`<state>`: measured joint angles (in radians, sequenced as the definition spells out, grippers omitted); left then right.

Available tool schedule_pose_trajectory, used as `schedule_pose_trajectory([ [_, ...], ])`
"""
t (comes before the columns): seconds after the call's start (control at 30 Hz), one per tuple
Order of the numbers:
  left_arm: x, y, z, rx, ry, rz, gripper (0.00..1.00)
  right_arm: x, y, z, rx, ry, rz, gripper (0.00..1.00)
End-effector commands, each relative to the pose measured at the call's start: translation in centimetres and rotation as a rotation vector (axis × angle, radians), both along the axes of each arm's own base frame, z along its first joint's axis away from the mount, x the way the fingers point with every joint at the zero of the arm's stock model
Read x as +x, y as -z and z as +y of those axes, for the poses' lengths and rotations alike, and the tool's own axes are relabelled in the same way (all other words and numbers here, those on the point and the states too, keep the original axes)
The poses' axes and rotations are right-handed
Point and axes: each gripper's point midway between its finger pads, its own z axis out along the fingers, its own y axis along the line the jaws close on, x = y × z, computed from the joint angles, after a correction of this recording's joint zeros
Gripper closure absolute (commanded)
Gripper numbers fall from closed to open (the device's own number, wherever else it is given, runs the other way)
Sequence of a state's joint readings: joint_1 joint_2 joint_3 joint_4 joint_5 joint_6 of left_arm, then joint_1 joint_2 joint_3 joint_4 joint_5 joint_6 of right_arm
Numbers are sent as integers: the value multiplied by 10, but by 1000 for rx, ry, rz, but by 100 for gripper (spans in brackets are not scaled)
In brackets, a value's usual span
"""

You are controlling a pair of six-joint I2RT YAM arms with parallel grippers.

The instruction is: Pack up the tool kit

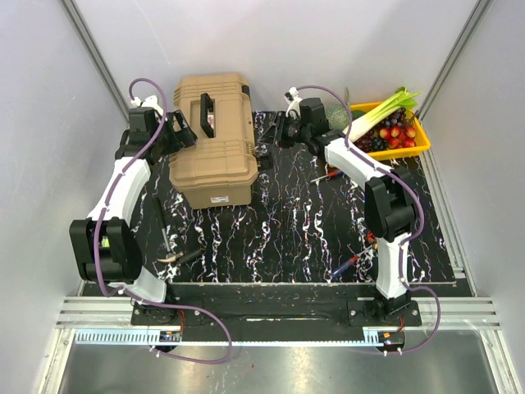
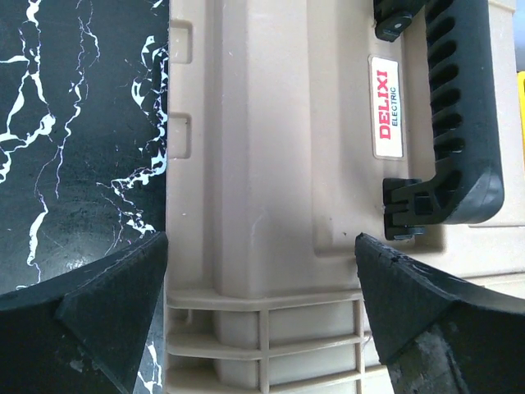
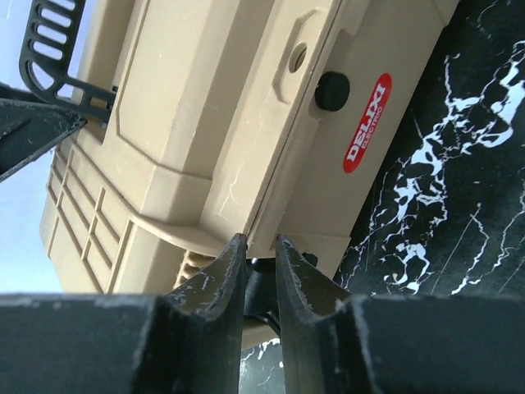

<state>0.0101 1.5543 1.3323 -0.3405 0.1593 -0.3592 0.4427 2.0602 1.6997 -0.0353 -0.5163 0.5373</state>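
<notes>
The tan toolbox stands closed on the black marbled mat, its black handle on top. My left gripper hangs open over the lid's left edge, a finger on either side and neither touching it; the handle lies to the right. My right gripper is at the box's right side. Its fingers are closed narrow and empty, short of a black latch under the lid's edge. Loose tools lie on the mat: a screwdriver, pliers and another screwdriver.
A yellow tray of vegetables and fruit sits at the back right corner, just behind the right arm. Grey walls enclose the table on the left, back and right. The arm bases stand along the near edge.
</notes>
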Motion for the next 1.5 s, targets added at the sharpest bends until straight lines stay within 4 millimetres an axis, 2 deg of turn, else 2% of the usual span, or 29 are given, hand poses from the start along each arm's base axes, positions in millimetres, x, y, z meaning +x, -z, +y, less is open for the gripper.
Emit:
schedule_pose_trajectory([
  [0.0,-5,-12,-17,-9,99,-65,1,-9,-22,16,37,-103,-70,74],
  [0.03,-6,-10,-16,-6,96,-62,1,-11,-27,21,54,-124,-100,74],
  [0.17,-16,-4,-17,-7,99,-47,1,-31,-24,38,33,-207,-172,73],
  [0.2,-17,-2,-7,-8,76,-44,1,-36,-23,43,27,-231,-182,72],
  [0.47,-34,1,-9,-30,75,-44,1,-71,-14,67,21,-314,-162,71],
  [0.63,-43,8,-11,-53,66,-23,1,-89,2,82,5,-351,-125,71],
  [0.77,-50,11,-7,-69,23,0,1,-97,-1,88,3,-355,-119,71],
  [0.9,-63,13,-9,-116,-12,14,1,-114,-7,91,5,-373,-133,70],
  [1.1,-89,23,-15,-174,-24,31,2,-133,-5,85,38,-336,-103,62],
  [1.2,-97,18,-7,-138,-56,17,1,-129,-4,79,35,-272,-91,61],
  [1.3,-96,-2,7,-83,-110,-31,1,-114,-18,72,36,-161,-100,57],
  [1.47,-74,-48,22,-25,-156,-113,1,-52,-54,40,164,64,-11,38],
])
